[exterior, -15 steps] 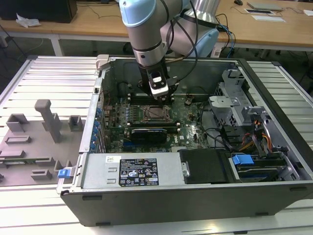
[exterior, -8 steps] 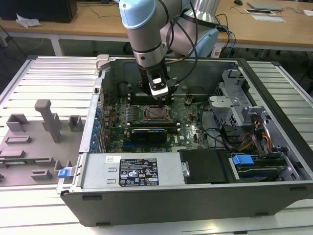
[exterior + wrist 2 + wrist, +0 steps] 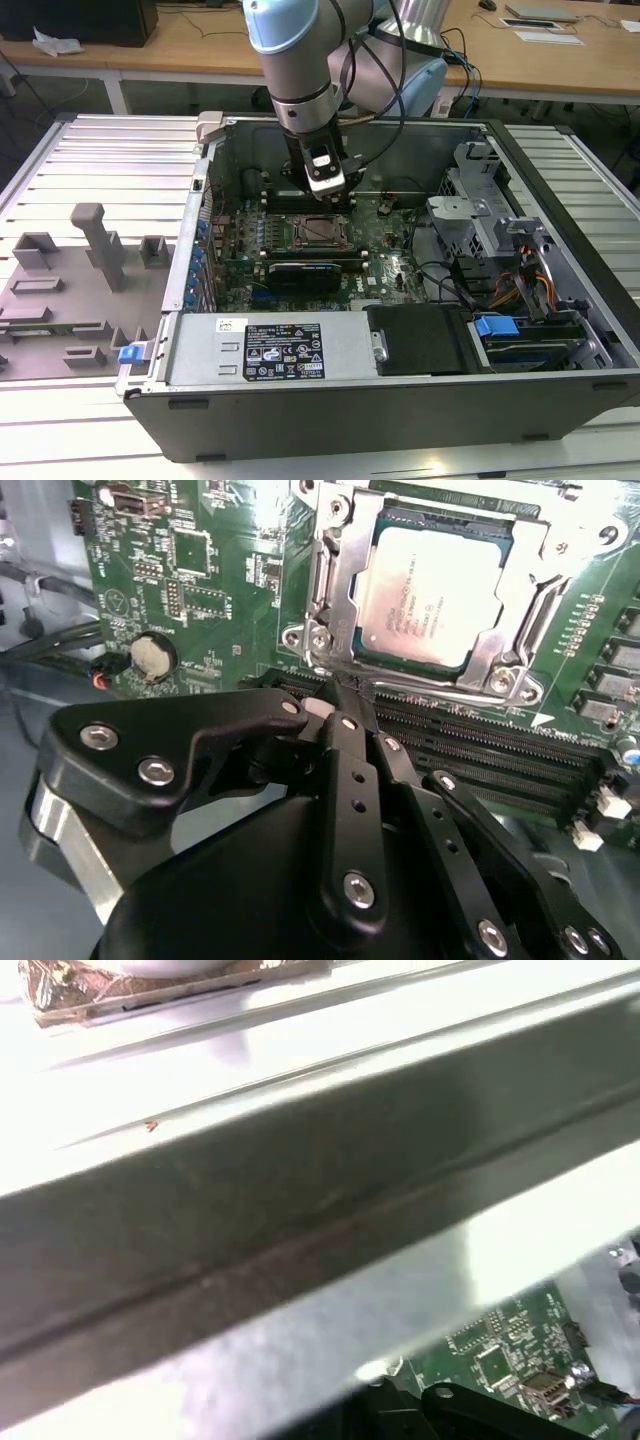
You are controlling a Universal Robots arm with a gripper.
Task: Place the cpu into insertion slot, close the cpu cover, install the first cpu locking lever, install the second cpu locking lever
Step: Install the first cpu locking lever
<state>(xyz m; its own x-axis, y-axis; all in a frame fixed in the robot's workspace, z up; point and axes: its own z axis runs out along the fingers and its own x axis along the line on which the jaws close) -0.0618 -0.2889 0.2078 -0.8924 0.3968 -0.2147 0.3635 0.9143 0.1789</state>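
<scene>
One gripper occupies the foreground of the second wrist view. Its black jaws are together, with nothing visible between them, and the tips stand over the long black memory slots, just beside the insertion slot. Beyond the tips, the cpu lies flat inside the insertion slot, metal top upward and square to the rim. The cpu cover lies down around it, its window framing the chip. Thin lever rods run along two opposite sides of the frame; whether either is latched cannot be told. Farther off, the green motherboard carries a coin cell. In the exterior view, the open computer case rests on a slatted tabletop. Inside it, a long black card lies on the near side of the socket, and the arm holds the gripper near the socket's far side. Handling assessment: the cpu is probably light, thin and rigid, with a smooth top offering little friction. If lifted, it should be held by two opposite edges, with no load on the fragile pin field. The cpu cover is probably thin, springy sheet metal, so force belongs on the frame strip, not on the chip.
</scene>
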